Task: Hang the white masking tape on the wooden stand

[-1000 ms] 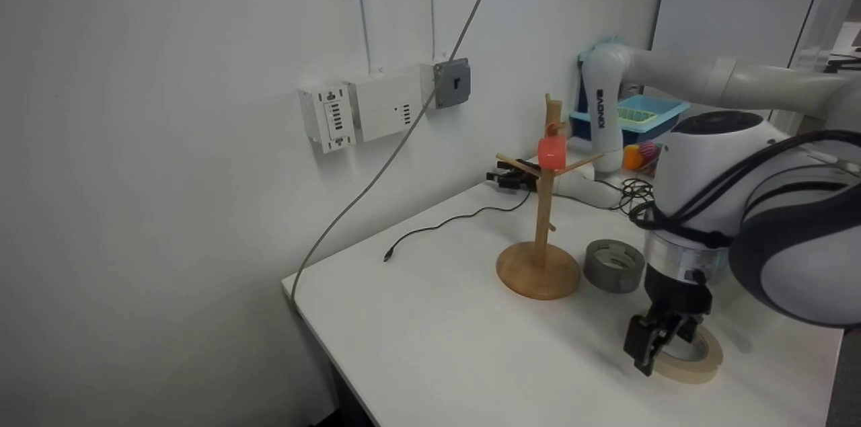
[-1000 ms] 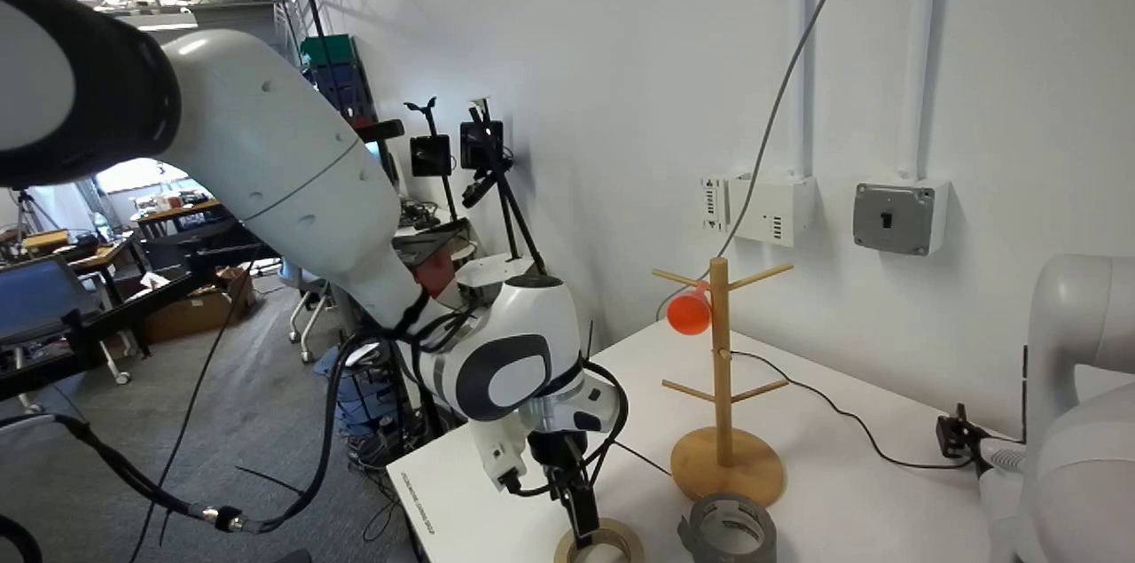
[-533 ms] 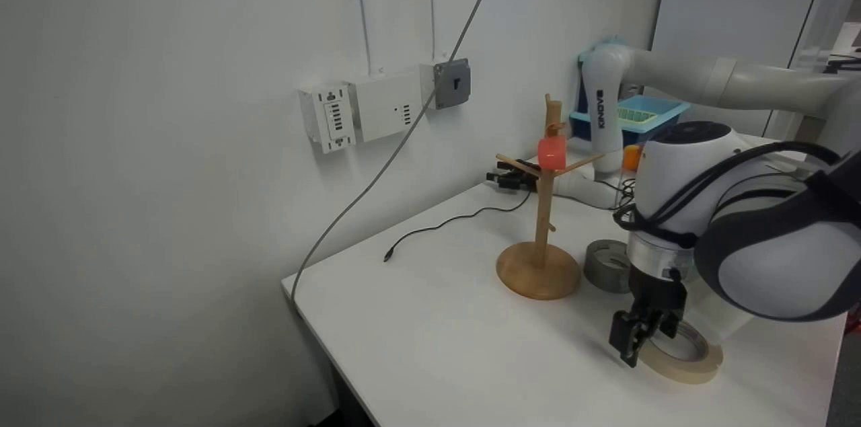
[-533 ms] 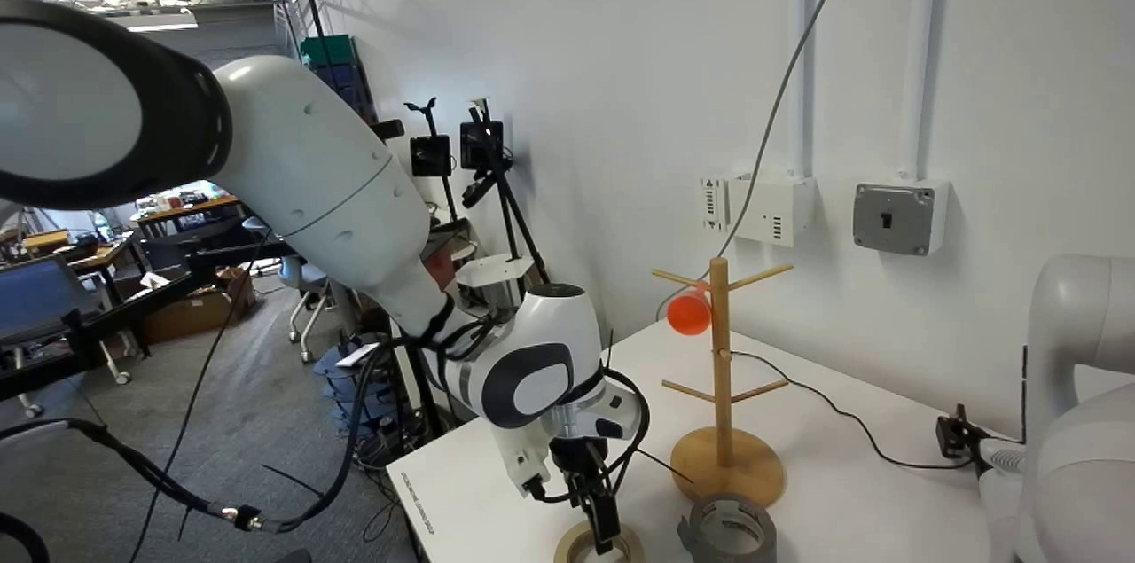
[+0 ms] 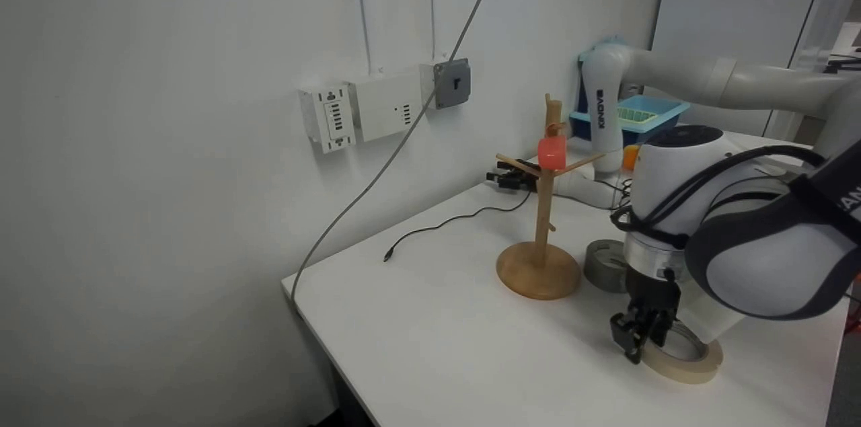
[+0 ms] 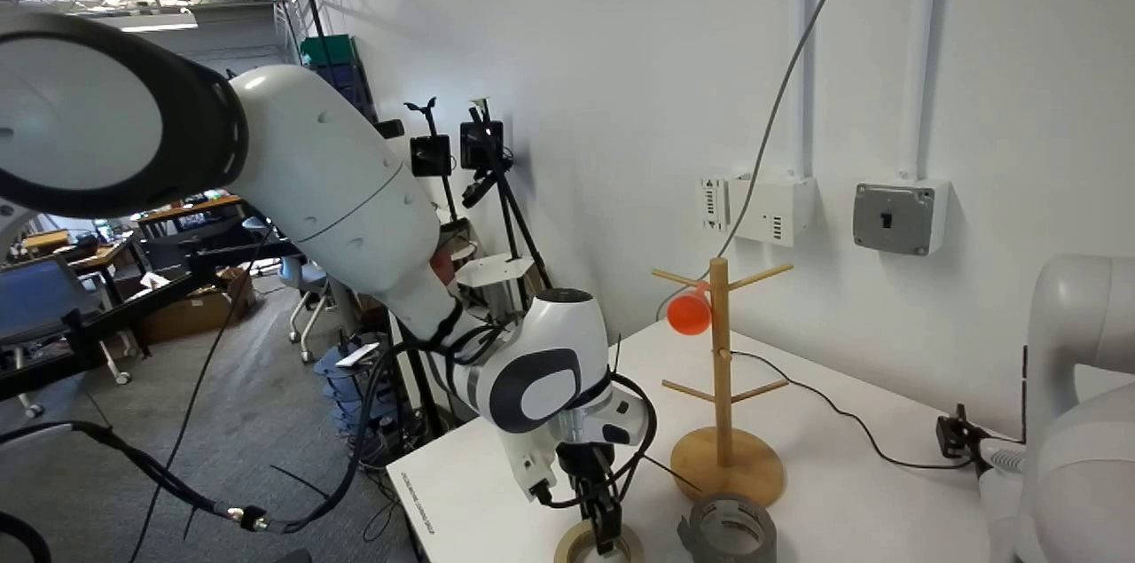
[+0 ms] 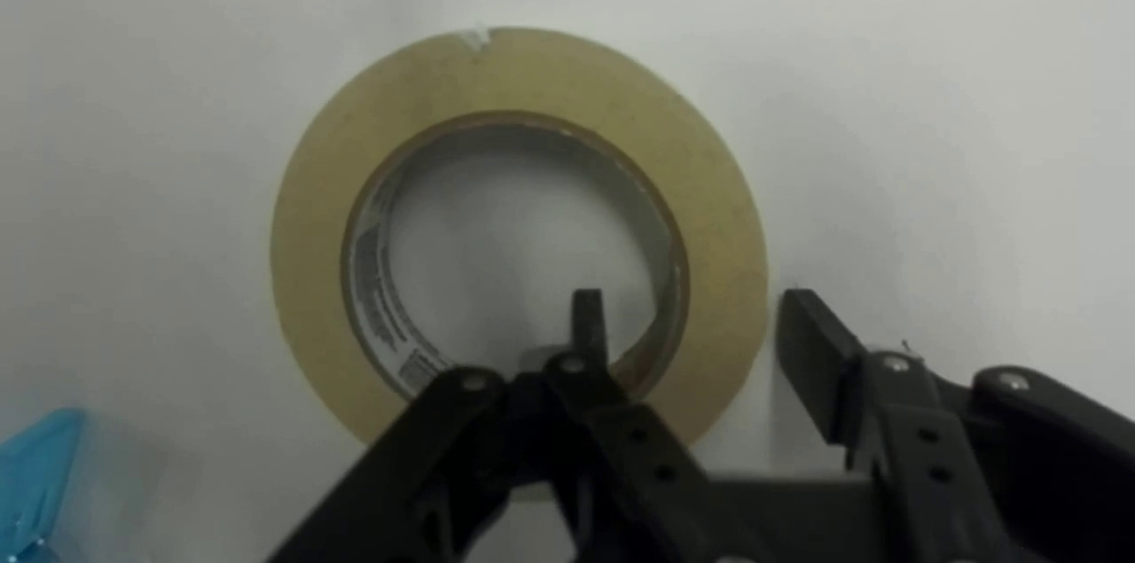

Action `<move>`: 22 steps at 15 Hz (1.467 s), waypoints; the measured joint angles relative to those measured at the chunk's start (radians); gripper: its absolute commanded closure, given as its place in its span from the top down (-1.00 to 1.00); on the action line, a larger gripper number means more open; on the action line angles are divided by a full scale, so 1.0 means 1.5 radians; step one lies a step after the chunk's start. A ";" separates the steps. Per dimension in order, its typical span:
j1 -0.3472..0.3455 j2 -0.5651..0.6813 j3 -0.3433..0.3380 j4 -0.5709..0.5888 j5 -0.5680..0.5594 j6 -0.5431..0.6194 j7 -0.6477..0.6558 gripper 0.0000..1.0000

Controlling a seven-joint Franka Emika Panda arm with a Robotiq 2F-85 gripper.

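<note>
The white masking tape (image 7: 306,253) lies flat on the table, a cream ring with a wide hole. My gripper (image 7: 694,306) straddles one side of that ring in the wrist view. One fingertip (image 7: 588,315) is over or inside the hole, and the other finger (image 7: 811,359) stands just outside the outer edge. A gap shows on both sides of the tape band, so nothing is gripped. How deep the fingers reach cannot be told. The wooden stand (image 5: 543,222) rises from a round base beyond the gripper, with thin pegs (image 6: 761,277) on its post (image 6: 723,359).
An orange-red cup (image 6: 689,313) hangs on a peg of the stand. A grey tape roll (image 6: 709,536) sits between the stand and my gripper. Another robot arm (image 5: 713,77) and a black cable (image 5: 457,217) are at the table's back. Something blue (image 7: 40,474) shows in the wrist view's corner.
My gripper has shifted sideways over the tape, leftward in an exterior view and rightward in an exterior view from elsewhere. Its fingers have come closer together. The tape has not moved.
</note>
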 measured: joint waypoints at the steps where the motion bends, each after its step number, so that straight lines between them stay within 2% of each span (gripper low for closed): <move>1: 0.000 0.000 -0.001 0.000 0.000 0.000 0.000 -0.66; 3: 0.000 0.000 -0.002 0.000 0.000 0.000 0.000 -0.96; 5: 0.001 -0.002 -0.002 0.000 0.000 0.000 0.000 -0.88; 11: 0.012 -0.029 -0.011 -0.020 -0.004 -0.007 0.001 -0.88; 19: 0.032 -0.185 -0.014 -0.069 -0.040 -0.188 -0.001 -0.88; 22: 0.032 -0.238 -0.005 -0.073 -0.049 -0.228 -0.017 -0.88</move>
